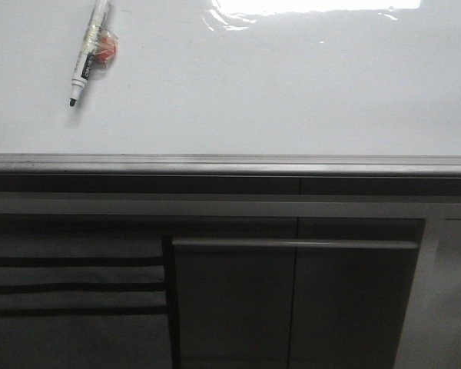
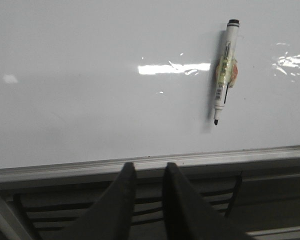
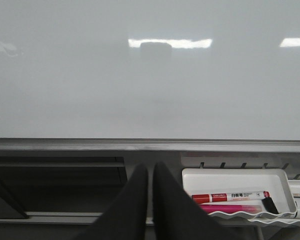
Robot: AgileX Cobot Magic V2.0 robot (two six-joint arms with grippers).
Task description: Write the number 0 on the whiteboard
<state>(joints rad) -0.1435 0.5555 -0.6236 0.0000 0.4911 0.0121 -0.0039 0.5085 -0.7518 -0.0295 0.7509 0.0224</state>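
The whiteboard (image 1: 276,84) is glossy white with glare and a grey metal edge strip (image 1: 230,163); no number 0 shows on it in any view. A white marker (image 1: 90,54) with a black tip and a red-yellow tag lies on the board at the far left, uncapped. It also shows in the left wrist view (image 2: 224,70). My left gripper (image 2: 149,170) is empty, its jaws a little apart, in front of the board's edge, well short of the marker. My right gripper (image 3: 150,170) is empty, jaws nearly together, in front of the board's edge (image 3: 150,145). Neither gripper shows in the front view.
A white tray (image 3: 230,176) beside my right gripper, below the board's edge, holds a red-capped marker (image 3: 230,196) and a pink one (image 3: 230,207). Dark grey cabinet panels (image 1: 292,300) and slotted vents (image 1: 69,284) lie below the board's edge.
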